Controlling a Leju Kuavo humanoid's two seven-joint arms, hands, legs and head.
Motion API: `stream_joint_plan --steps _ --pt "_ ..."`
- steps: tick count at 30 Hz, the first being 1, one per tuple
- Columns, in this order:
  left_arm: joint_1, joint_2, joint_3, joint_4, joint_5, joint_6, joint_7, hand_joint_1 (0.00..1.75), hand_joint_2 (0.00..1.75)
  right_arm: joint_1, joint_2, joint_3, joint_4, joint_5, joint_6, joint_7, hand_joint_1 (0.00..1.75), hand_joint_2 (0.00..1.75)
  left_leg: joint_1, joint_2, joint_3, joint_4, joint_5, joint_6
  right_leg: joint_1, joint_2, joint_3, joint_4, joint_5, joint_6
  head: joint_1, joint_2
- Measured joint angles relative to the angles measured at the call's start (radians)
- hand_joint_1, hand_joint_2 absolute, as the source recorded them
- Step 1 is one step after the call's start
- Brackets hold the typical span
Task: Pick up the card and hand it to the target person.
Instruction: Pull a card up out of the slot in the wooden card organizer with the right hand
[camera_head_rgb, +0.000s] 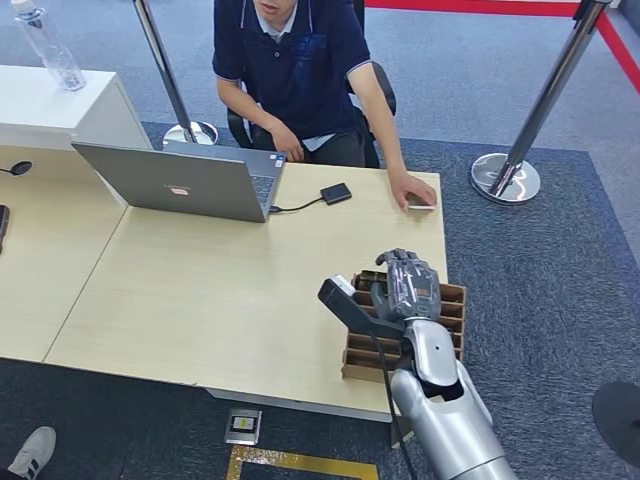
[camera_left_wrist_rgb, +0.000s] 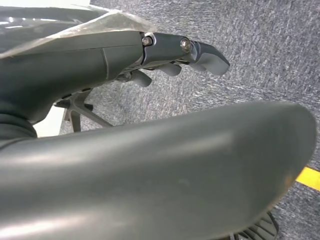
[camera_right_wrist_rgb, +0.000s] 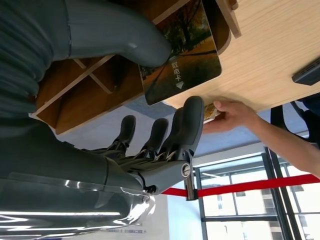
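- Far left in our head view, a clear bottle (camera_head_rgb: 47, 45) stands on a white block, and a white shoe (camera_head_rgb: 32, 452) pokes in down on the floor.
- Our left hand (camera_left_wrist_rgb: 181, 52) hangs over grey carpet. Its fingers are a bit bent and apart, and it holds nothing.
- A grey laptop (camera_head_rgb: 185, 178) sits open on the worktop (camera_head_rgb: 189, 300). A thin cable runs from it to a small black box (camera_head_rgb: 336, 193) just beside it.
- A person (camera_head_rgb: 298, 70) in a dark blue shirt sits behind the worktop. One of their hands (camera_head_rgb: 411, 190) lies flat at the far right corner, on top of a small flat thing that we cannot make out.
- Near our edge of the worktop sits a brown wooden rack (camera_head_rgb: 445, 325) with many slots.
- The card (camera_right_wrist_rgb: 180, 52) stands in a slot of the rack. It has an autumn tree picture on it.
- Our right hand (camera_head_rgb: 407, 285) is over the rack. In the right wrist view the thumb (camera_right_wrist_rgb: 124, 35) presses one face of the card, and the other fingers (camera_right_wrist_rgb: 188, 122) are on its other side, not quite touching. We cannot tell if the card is truly gripped.
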Motion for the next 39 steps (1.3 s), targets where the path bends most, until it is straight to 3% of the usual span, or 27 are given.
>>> stream_joint_plan --steps 7,17,20,27,39 --pt "0.0 0.0 -0.001 0.001 -0.002 0.0 -0.002 0.0 0.0 0.004 -0.002 -0.019 -0.005 0.012 -0.006 -0.008 0.92 1.75 0.0 -0.001 0.0 0.0 0.0 0.0 0.0 -0.001 0.001 0.0 -0.001 0.0 0.0 0.0" --pt "-0.001 0.0 0.005 0.0 0.003 0.0 -0.002 0.0 0.0 0.02 -0.001 -0.025 -0.043 0.027 -0.012 -0.023 1.59 1.75 0.0 -0.001 0.0 0.0 0.0 0.0 0.0 0.0 0.0 0.0 -0.001 0.0 0.0 0.0" --pt "0.0 -0.001 0.006 0.0 0.005 0.001 -0.003 0.0 0.0 0.023 -0.005 -0.027 -0.049 0.028 -0.015 -0.026 1.72 1.75 0.0 -0.001 0.0 0.0 -0.001 0.0 0.0 0.0 0.0 0.0 -0.001 0.0 0.0 0.0" --pt "0.0 -0.002 0.012 -0.001 0.009 0.001 -0.007 0.0 0.0 0.039 -0.02 -0.024 -0.098 0.028 -0.025 -0.04 1.75 1.75 0.0 -0.001 0.0 0.0 0.0 0.0 0.0 -0.001 0.0 0.0 0.0 0.0 0.0 0.0" --pt "-0.001 -0.005 0.017 -0.002 0.013 -0.001 -0.011 0.0 0.0 0.101 -0.072 -0.004 -0.331 -0.055 0.021 -0.118 1.75 1.75 0.0 -0.001 -0.001 0.001 -0.001 0.0 0.0 -0.001 -0.001 0.0 -0.001 0.0 0.0 0.0"
